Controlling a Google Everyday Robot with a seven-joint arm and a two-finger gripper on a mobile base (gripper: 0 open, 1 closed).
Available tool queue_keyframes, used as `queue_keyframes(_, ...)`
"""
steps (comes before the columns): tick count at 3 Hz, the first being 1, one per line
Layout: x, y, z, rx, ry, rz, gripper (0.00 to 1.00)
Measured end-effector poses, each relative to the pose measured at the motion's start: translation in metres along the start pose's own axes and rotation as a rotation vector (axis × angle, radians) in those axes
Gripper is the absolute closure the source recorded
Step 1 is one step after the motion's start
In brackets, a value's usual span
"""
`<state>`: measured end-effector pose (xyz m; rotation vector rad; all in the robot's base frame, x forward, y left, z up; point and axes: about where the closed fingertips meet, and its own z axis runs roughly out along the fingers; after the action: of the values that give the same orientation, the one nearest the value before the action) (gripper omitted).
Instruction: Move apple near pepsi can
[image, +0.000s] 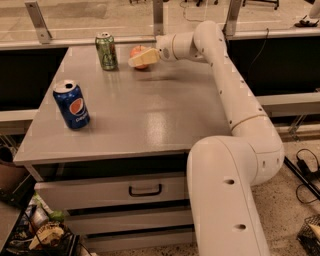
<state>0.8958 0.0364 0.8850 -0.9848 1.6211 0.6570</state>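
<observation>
Grey and faintly glossy, spreading wide as the worktop (150, 120) and bearing two cans; reaching in from the right with the white arm (227, 85), bending over the far edge; holding the gripper (137, 56) at the far middle of the worktop, just to the right of the green can (107, 51) without touching it; having the apple (137, 49) between jaws open wider than the fruit is wide, laying one cream finger (146, 57) across its front and hiding the other behind it; showing the apple's orange-red top above that finger; throwing a soft shadow onto the worktop a little in front and to the right; not letting on whether the apple is touching the surface or hanging just clear of it; standing the pepsi can (72, 105) upright near the front left corner, logo facing forward, well apart from the apple and from the green can; showing a drawer (115, 192) with a dark handle under the front edge.
</observation>
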Motion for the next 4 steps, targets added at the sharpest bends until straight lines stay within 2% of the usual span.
queue_keyframes(1, 0.004, 0.001, 0.005, 0.001, 0.013, 0.007, 0.00)
queue_keyframes(3, 0.029, -0.006, 0.007, 0.031, 0.031, 0.067, 0.00)
queue_keyframes(4, 0.031, -0.004, 0.011, 0.025, 0.034, 0.068, 0.17)
